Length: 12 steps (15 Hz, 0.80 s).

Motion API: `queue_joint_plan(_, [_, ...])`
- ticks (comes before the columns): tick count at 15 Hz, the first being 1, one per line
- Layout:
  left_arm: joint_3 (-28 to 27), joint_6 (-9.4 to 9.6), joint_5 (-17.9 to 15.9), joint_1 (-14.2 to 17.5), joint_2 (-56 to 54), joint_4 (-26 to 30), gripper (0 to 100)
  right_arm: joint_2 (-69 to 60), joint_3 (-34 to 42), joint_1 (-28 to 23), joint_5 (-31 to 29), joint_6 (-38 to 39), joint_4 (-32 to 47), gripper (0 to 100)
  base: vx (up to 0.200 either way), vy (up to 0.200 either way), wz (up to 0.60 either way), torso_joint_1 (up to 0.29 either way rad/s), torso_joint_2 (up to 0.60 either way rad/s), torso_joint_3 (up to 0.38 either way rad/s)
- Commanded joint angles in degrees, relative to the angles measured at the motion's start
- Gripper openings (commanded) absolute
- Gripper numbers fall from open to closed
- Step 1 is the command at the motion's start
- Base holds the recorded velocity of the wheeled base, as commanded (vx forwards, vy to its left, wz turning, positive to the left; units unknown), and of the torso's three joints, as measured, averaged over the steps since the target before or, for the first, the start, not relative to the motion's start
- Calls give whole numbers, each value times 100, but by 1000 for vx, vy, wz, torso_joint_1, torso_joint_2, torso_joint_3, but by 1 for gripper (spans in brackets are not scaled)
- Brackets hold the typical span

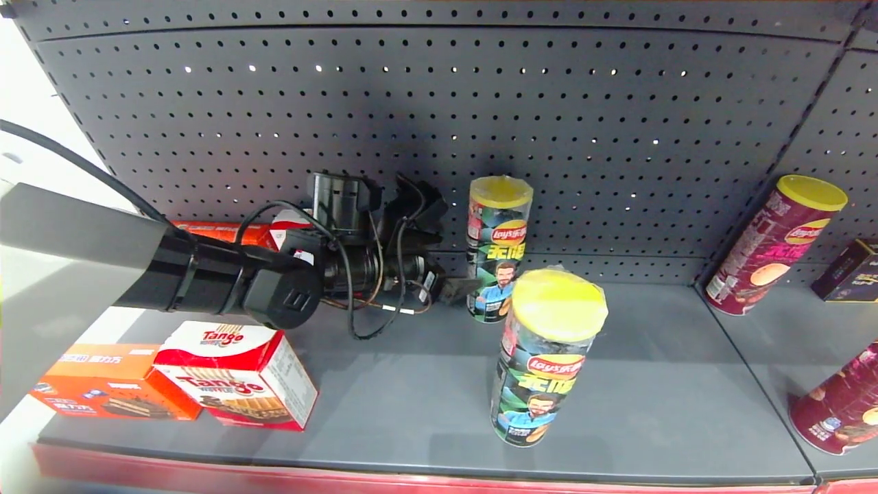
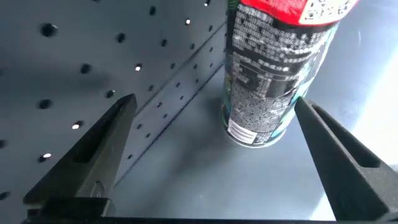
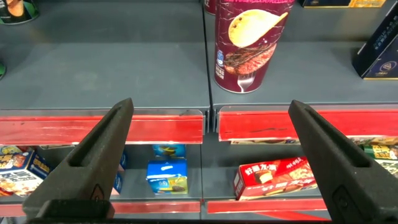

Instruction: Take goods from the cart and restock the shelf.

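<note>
1. Pincers first: the left pincer [image 2: 216, 104] is released, its two dark fingers spread wide and grasping nothing.
2. The rear can [image 1: 499, 250] stands upright on the grey shelf [image 1: 651, 384] just ahead of the left pincer's tips and nearer one finger than the other. I cannot tell whether a finger touches it.
3. The can has a yellow lid and a dark green wrap. The wrap carries a round red-and-yellow logo, large yellow characters and a drawn figure in a blue shirt. In the left wrist view its back shows a red band and dense white print too fine to read.
4. The front can [image 1: 549, 357] wears the same label. It stands upright, apart from the rear can, farther from the pincer and closer to the shelf's front.
5. Back along the left arm, a white-and-red wafer box [image 1: 240, 374] and an orange box [image 1: 110, 391] sit side by side, both printed with pictures of wafers.
6. Beyond the rear can, in the next bay, stand a rear maroon can [image 1: 775, 247] with a yellow lid and a dark box [image 1: 847, 271].
7. The right pincer [image 3: 211, 104] is also released and empty. Past its tips stands a front maroon can [image 3: 249, 43] picturing a crisp and meat on a fork.
8. Red price strips [image 3: 155, 127] run along the shelf edge at the right pincer's tips. On the tier beneath are a blue box [image 3: 166, 176] and a red box [image 3: 273, 177].
9. A dark grey pegboard [image 1: 411, 103] backs the shelf behind the left pincer.
</note>
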Motion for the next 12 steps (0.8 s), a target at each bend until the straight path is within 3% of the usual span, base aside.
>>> queue_joint_plan(1, [9, 5, 1, 24, -79, -4, 100, 9, 1, 2, 0, -1, 1, 100, 0, 0, 0, 0, 0, 0])
queue_joint_plan(8, [44, 14, 247, 24, -158, -4, 100, 9, 1, 2, 0, -1, 1, 100, 0, 0, 0, 0, 0, 0])
queue_joint_plan(12, [378, 23, 466, 32, -509, -4, 100, 9, 1, 2, 0, -1, -8, 100, 0, 0, 0, 0, 0, 0])
